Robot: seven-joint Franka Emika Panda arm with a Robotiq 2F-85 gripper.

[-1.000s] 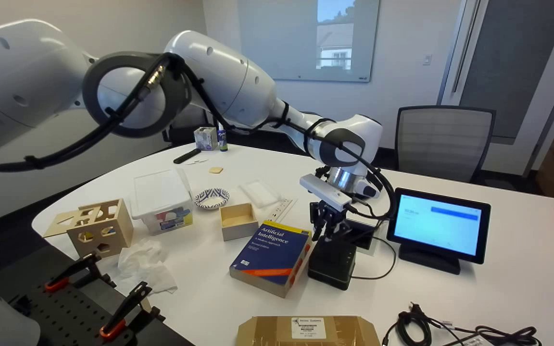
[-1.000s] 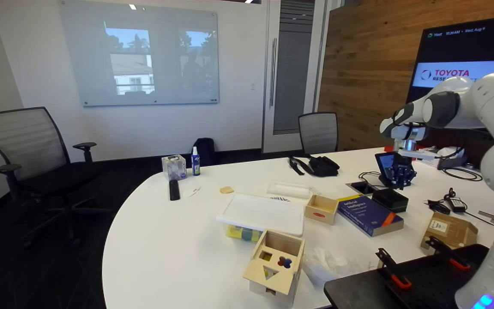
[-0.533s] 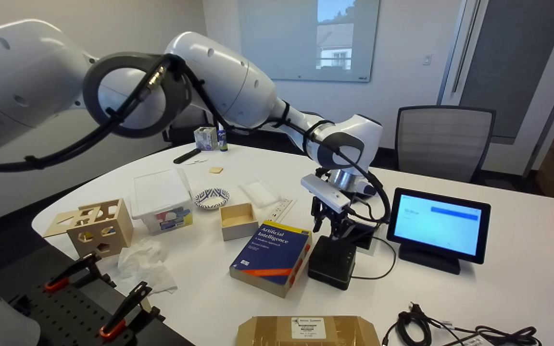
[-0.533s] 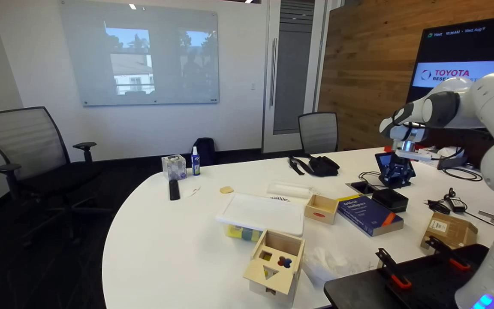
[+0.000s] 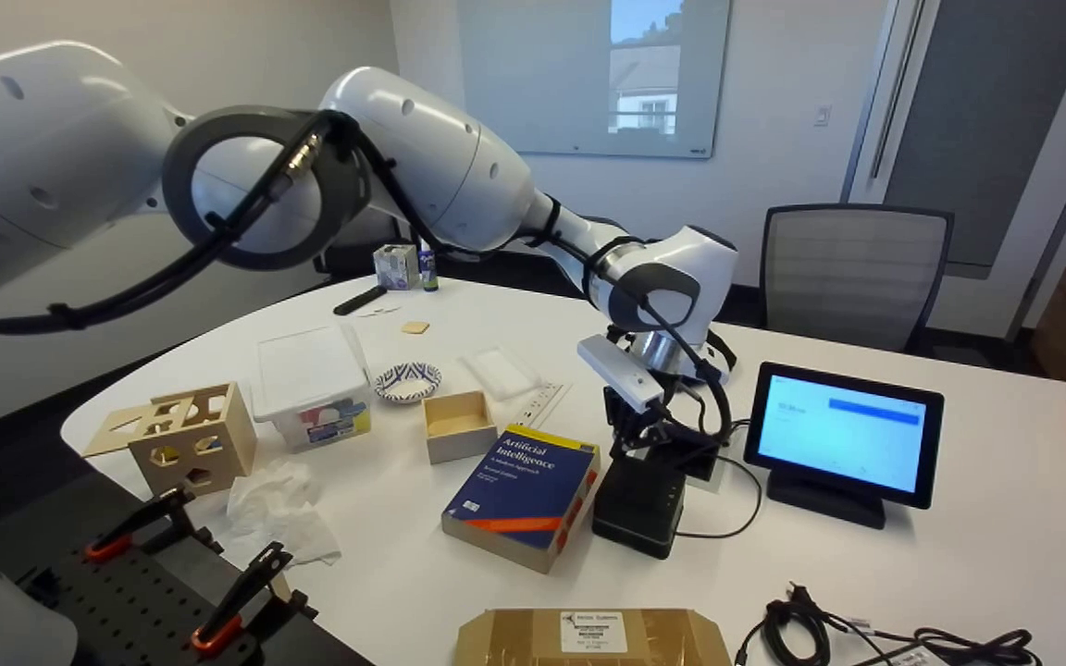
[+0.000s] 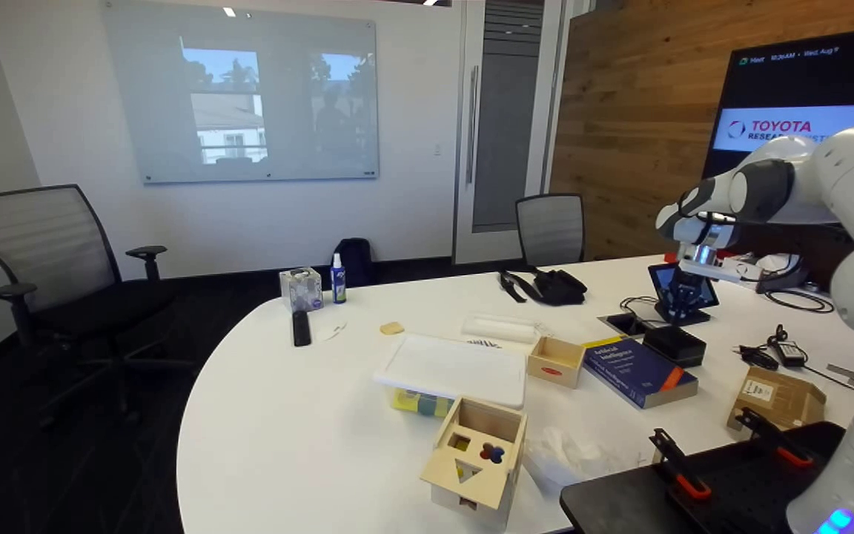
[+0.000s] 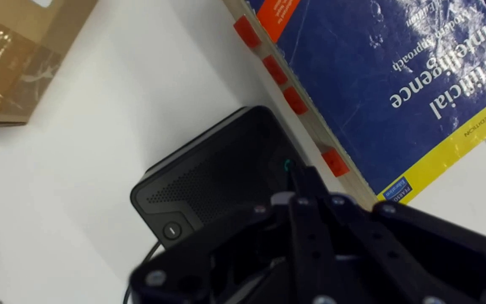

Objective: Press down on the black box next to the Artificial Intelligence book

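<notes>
The black box point(image 5: 639, 504) lies flat on the white table, close beside the Artificial Intelligence book point(image 5: 533, 490). Box point(image 6: 675, 347) and book point(image 6: 638, 371) also show in an exterior view. In the wrist view the black box point(image 7: 226, 169) has a perforated top, a round button at one corner and a small green phone mark at the end near the book point(image 7: 352, 84). My gripper point(image 7: 306, 171) is shut and empty, its tips over that green-mark end. In an exterior view the gripper point(image 5: 621, 451) is tilted at the box's far edge. I cannot tell whether the tips touch the box.
A tablet point(image 5: 843, 425) on a stand is to the right of the box. A cardboard box point(image 5: 510, 638) and coiled cables point(image 5: 797, 634) lie in front. A wooden tray point(image 5: 459, 435) is behind the book. A thin cable point(image 5: 746, 527) runs from the black box.
The gripper has turned and tilted over the far end of the black box, and the arm has come down slightly. The black box and the book have not moved.
</notes>
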